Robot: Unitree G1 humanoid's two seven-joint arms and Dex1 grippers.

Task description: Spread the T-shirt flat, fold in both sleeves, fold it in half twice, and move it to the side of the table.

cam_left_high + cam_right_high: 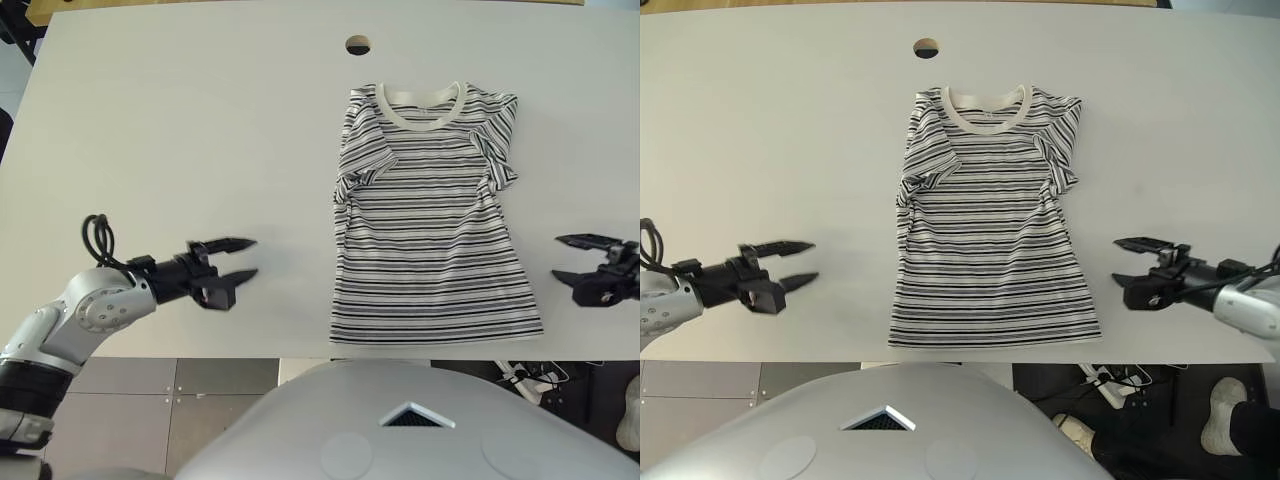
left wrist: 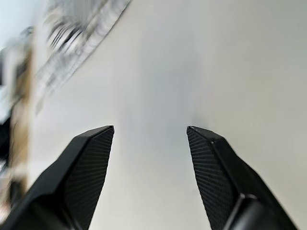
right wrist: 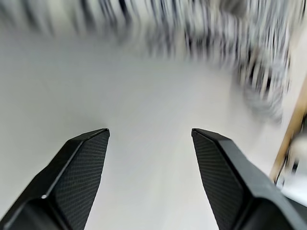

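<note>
The T-shirt (image 1: 435, 220) lies flat on the counter (image 1: 180, 130), right of its middle, with the collar away from the robot and the hem near the front edge. Its 2 sleeves look turned in over the body: the right sleeve (image 1: 358, 160) is bunched at the side seam, and the left sleeve (image 1: 500, 140) is lapped over the chest. Spreading and sleeve folding therefore appear done, and the first of the 2 half-folds seems to be the step in hand.

The left tool (image 1: 250, 257) hovers well apart from the shirt's left side, fingers spread and empty. The right tool (image 1: 1117, 260) sits near the right side by the hem, also spread and empty. The next move likely calls for each tool to pinch a hem corner and carry it toward the collar.

A round cable hole (image 1: 357, 44) lies beyond the collar, outside the fold path. The right sleeve's rumple could skew the fold.
</note>
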